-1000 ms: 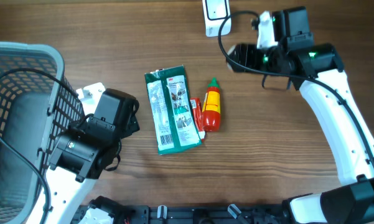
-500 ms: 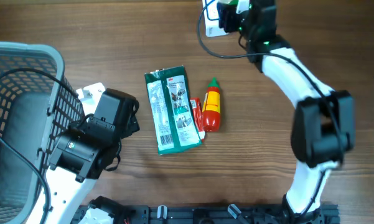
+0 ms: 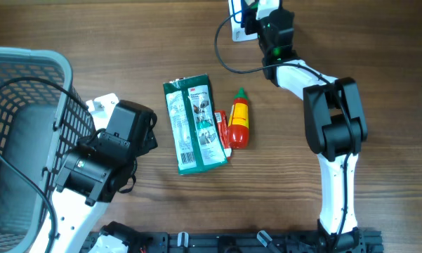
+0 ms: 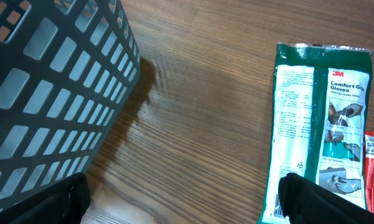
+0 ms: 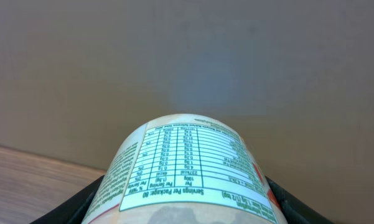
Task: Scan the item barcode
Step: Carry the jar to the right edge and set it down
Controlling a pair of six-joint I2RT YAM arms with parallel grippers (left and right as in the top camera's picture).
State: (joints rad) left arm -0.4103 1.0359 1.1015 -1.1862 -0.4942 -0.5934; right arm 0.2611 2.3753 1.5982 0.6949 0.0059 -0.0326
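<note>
The jar (image 5: 188, 167) sits in the right gripper (image 5: 185, 208) at the far edge of the table (image 3: 302, 204), its jaws clamped on either side and its nutrition label facing the wrist camera. From above, that gripper is just beside a small white device (image 3: 240, 13). Nearer the middle lie a green glove packet (image 3: 195, 124) and a red sauce bottle (image 3: 239, 121), side by side. The left gripper (image 4: 187, 208) hangs with its jaws wide apart, between the packet and a grey basket (image 3: 28, 63).

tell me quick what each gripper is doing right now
left gripper: open, holding nothing
right gripper: closed on a labelled container
</note>
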